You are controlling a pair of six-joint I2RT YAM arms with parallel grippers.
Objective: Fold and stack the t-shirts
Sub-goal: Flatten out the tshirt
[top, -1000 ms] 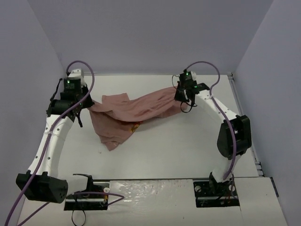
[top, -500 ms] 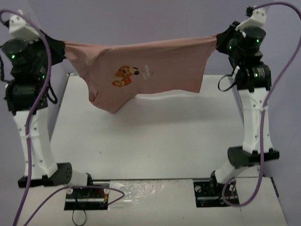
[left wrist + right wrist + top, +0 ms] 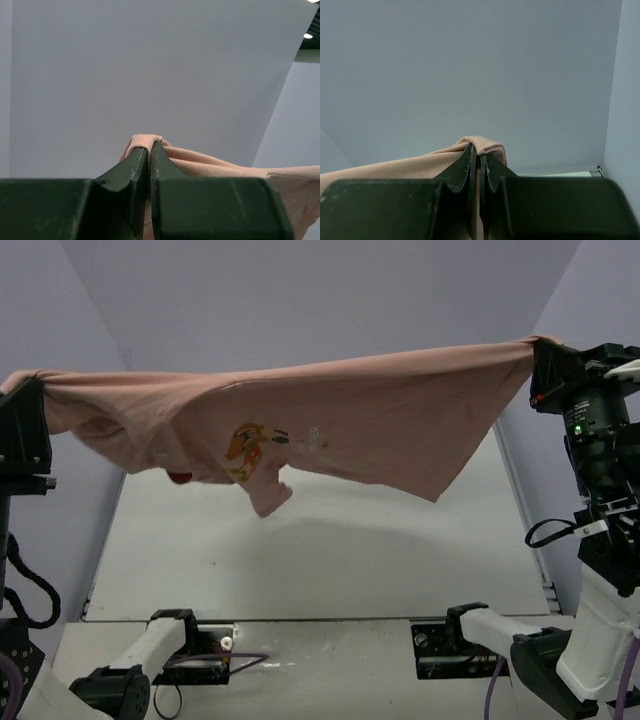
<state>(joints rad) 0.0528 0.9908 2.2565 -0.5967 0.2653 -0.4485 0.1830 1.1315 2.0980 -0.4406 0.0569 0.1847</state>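
Observation:
A salmon-pink t-shirt (image 3: 380, 420) hangs stretched high above the table, its orange pixel graphic (image 3: 246, 448) facing the top camera. My left gripper (image 3: 30, 390) is shut on the shirt's left corner at the left edge of the top view; pink cloth (image 3: 145, 141) pokes out over its fingertips (image 3: 136, 161). My right gripper (image 3: 538, 350) is shut on the right corner at the upper right, with a cloth fold (image 3: 482, 144) over its tips (image 3: 468, 159). A sleeve (image 3: 268, 495) dangles below the middle.
The white table (image 3: 320, 560) lies below the hanging shirt, with grey walls on three sides. Both arm bases (image 3: 190, 655) (image 3: 460, 645) sit at the near edge, and the right arm's column (image 3: 605, 540) rises at the right.
Both arms have lifted the shirt from the table and pulled it wide apart. Over the last half second they have risen further and spread towards the view's edges.

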